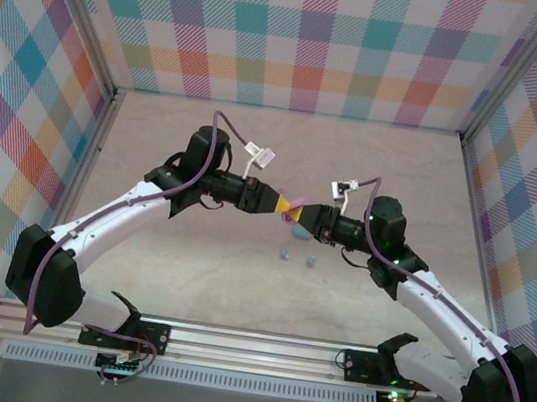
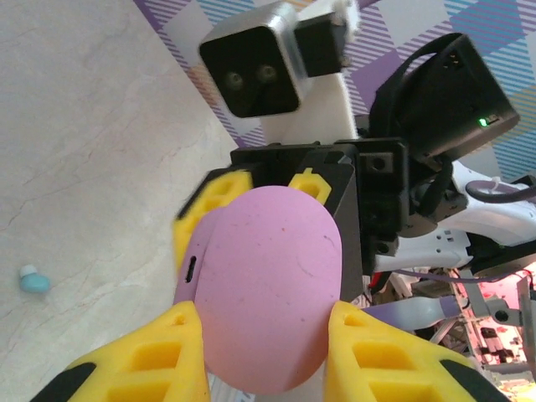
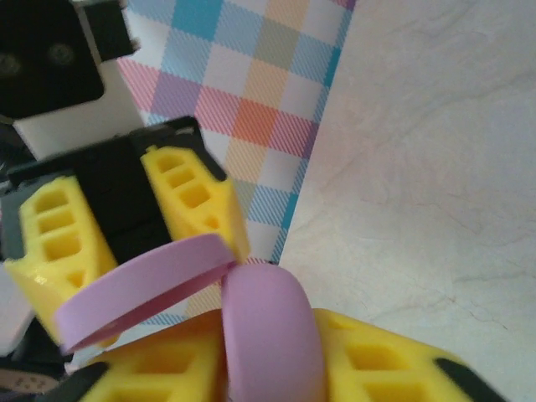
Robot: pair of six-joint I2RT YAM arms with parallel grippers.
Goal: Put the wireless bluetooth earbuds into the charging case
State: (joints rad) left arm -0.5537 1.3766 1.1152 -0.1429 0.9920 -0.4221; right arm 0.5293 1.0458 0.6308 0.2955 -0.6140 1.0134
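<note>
A pink oval charging case (image 1: pixel 297 208) hangs above the middle of the table, with both grippers meeting on it. My left gripper (image 2: pixel 261 316) is shut on the sides of one flat half (image 2: pixel 264 285). My right gripper (image 3: pixel 268 343) is shut on the thicker rounded half (image 3: pixel 270 335). The two halves stand at an angle, joined along one edge, and the thinner half (image 3: pixel 142 289) sits between the left gripper's fingers (image 3: pixel 197 197). Two light blue earbuds (image 1: pixel 284 255) (image 1: pixel 312 261) lie on the table nearer the arm bases. One of them (image 2: pixel 34 280) shows at the left of the left wrist view.
A light blue object (image 1: pixel 298 230) lies on the table just under the grippers, partly hidden. Checked walls (image 1: pixel 303 34) close in the beige tabletop (image 1: pixel 187 270) on three sides. A metal rail (image 1: pixel 247 344) runs along the near edge.
</note>
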